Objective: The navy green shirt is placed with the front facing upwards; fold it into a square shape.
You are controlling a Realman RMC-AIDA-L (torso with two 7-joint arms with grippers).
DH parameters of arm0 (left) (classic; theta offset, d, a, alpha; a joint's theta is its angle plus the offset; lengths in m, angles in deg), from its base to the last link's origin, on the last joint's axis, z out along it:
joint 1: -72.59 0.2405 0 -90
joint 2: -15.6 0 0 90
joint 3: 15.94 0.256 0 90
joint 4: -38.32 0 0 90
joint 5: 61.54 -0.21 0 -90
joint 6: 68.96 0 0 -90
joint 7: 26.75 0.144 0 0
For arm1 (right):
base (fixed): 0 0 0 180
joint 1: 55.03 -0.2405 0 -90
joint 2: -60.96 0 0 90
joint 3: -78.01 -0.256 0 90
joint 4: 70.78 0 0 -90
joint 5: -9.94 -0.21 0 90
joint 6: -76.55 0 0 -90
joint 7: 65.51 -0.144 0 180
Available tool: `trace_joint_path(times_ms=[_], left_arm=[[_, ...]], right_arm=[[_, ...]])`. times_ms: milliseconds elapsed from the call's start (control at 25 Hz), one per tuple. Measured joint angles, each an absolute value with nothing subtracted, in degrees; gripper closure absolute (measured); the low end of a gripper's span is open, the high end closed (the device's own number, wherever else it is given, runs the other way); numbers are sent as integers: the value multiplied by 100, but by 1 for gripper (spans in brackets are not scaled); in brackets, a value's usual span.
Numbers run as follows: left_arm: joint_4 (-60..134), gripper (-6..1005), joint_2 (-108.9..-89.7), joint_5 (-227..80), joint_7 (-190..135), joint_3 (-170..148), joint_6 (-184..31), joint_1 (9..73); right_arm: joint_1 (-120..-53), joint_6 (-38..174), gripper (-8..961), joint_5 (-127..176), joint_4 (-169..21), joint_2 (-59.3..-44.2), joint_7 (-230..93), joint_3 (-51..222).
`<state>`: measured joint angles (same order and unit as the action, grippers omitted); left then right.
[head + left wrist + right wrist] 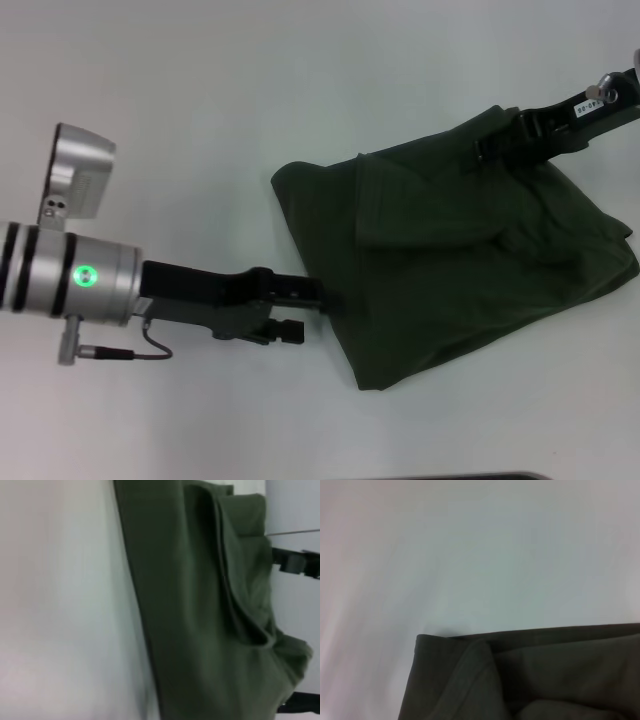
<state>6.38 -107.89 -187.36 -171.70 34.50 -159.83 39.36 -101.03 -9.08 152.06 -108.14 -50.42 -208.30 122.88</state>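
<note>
Your navy green shirt (pixel 450 260) lies bunched, part-folded, on the white desk (pixel 200 120). The left gripper (pixel 322 295) meets its near-left edge and the right gripper (pixel 492 148) its far edge, presumably for another fold; I cannot tell either's jaws.

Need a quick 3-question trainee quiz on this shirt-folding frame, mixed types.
1. True or false: the shirt lies flat and fully spread on the table.
2. Which gripper is at the shirt's near-left edge? A) left gripper B) right gripper
3. Fill in: the "FREE!" lettering is ___ in the head view.

Key: 1 false, it is bunched with folds over itself. 2 A; the right one is on the far side. 3 hidden.
</note>
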Motion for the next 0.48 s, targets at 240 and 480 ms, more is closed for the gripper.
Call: trace_joint_path(times_ms=[240,480], left_arm=[[886,113,-10832,-18742,-17192,3717,-15824,3758],[1038,114,-10868,-18700,-17136,3727,-15705,3605]], right_arm=[[-10093,-904,235,15204,-10827,-5024,-20828,12274],[-10093,-902,235,15205,-10831,-5022,-20828,12281]])
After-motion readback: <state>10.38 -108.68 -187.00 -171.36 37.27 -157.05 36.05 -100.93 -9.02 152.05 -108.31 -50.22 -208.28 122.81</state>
